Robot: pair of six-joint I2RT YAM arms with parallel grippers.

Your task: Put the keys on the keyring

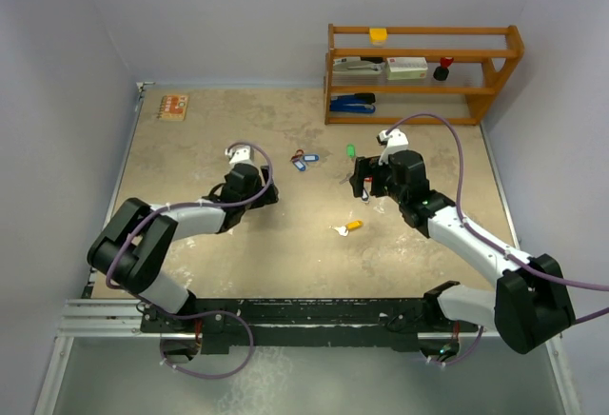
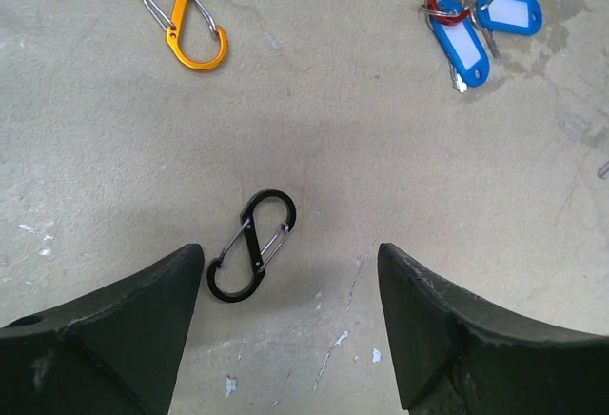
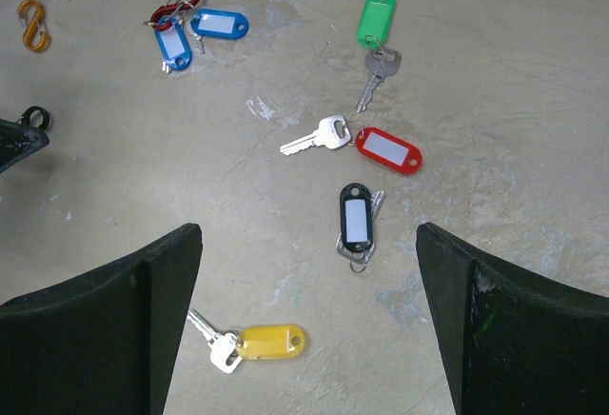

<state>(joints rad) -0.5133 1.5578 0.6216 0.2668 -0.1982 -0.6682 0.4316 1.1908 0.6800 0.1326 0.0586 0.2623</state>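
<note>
Before the stocked shelf [image 1: 423, 30], keys [image 3: 338, 134] lie loose, left fingers [image 2: 124, 329] and right fingers [image 3: 114, 320] wide.

Each arm pairs glossy white link shells with bulky black joint housings: left arm [image 1: 186, 217], right arm [image 1: 473, 240]. A lilac-grey cable [image 1: 461, 163] loops along each to a small white wrist camera [image 1: 392, 137]. The gripper fingers [image 2: 105, 339] are matte black wedges, scuffed with pale flecks. Both bases share a black rail [image 1: 304, 315].
</note>
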